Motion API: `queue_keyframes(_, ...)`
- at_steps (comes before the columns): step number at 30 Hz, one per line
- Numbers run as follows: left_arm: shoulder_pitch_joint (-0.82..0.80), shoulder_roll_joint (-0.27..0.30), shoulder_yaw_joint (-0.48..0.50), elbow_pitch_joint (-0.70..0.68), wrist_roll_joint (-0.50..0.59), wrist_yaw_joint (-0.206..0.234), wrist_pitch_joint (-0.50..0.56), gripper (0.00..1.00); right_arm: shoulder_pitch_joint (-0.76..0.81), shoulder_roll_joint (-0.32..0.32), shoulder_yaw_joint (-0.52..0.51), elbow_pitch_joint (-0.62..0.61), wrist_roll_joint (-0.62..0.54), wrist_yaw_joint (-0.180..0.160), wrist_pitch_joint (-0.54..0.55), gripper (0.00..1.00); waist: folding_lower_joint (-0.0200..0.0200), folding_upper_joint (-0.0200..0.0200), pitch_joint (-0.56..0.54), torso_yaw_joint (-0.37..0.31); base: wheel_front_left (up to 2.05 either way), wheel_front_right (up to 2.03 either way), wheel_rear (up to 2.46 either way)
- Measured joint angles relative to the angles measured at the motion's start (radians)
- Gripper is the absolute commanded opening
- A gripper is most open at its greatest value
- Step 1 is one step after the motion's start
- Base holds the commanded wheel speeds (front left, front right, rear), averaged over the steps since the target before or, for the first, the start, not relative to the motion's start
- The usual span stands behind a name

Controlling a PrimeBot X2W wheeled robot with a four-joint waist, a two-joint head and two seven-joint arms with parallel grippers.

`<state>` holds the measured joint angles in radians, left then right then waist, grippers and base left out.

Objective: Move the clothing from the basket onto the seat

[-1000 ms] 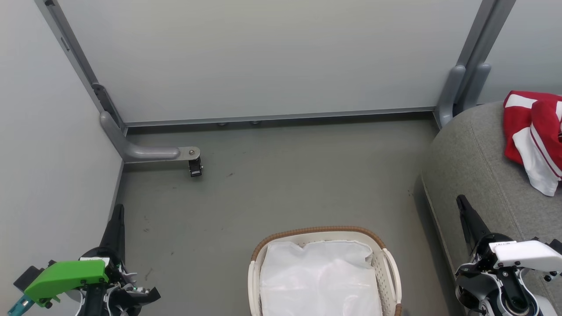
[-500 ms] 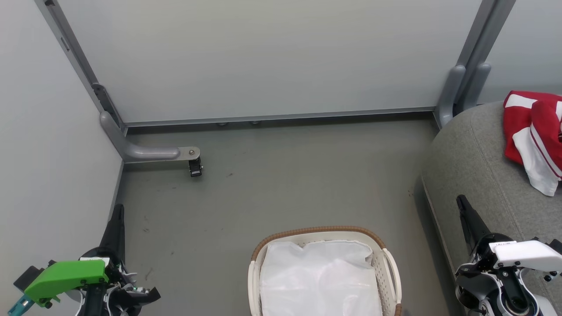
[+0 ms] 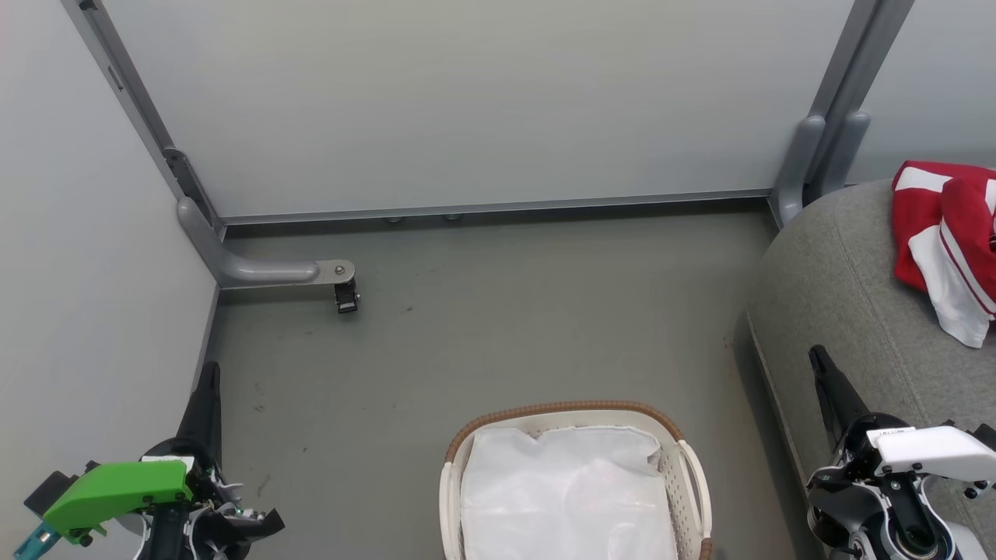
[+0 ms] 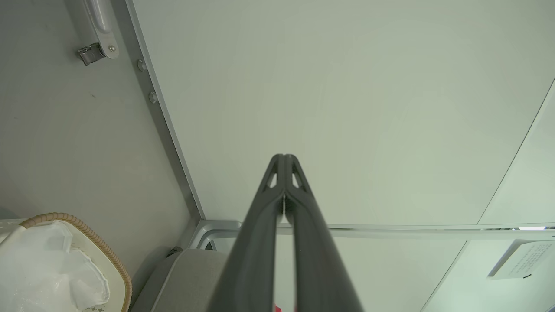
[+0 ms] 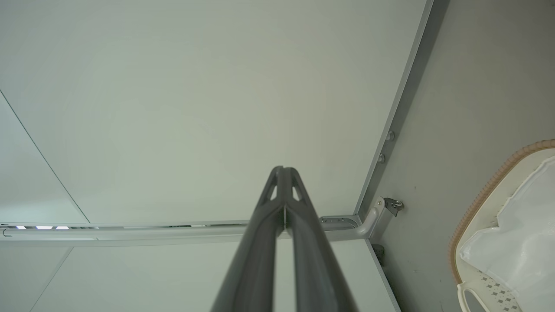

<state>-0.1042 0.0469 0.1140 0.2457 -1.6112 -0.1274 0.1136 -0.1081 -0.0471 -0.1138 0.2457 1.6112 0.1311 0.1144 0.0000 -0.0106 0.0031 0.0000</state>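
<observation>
Soft, light red-and-white sports clothing (image 3: 945, 233) lies crumpled on the large grey fabric seat (image 3: 840, 311); any raised fold should pinch easily. The left gripper (image 4: 284, 157) and right gripper (image 5: 284, 169) clench empty fingers (image 5: 260, 234).

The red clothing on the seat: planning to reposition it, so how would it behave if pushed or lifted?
Probably floppy: the clothing lies crumpled in soft folds, so it would sag from any lifted point. Pushed, it would likely bunch rather than slide, since the seat is fabric-covered. Thin, so probably light.
</observation>
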Motion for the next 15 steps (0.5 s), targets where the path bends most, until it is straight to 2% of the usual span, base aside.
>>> queue_keyframes(15, 0.0, 0.0, 0.0, 0.0, 0.0, 0.0, 0.0, 0.0, 0.0, 0.0, 0.0, 0.0, 0.0, 0.0, 0.0, 0.0, 0.0, 0.0, 0.0, 0.0, 0.0, 0.0, 0.0)
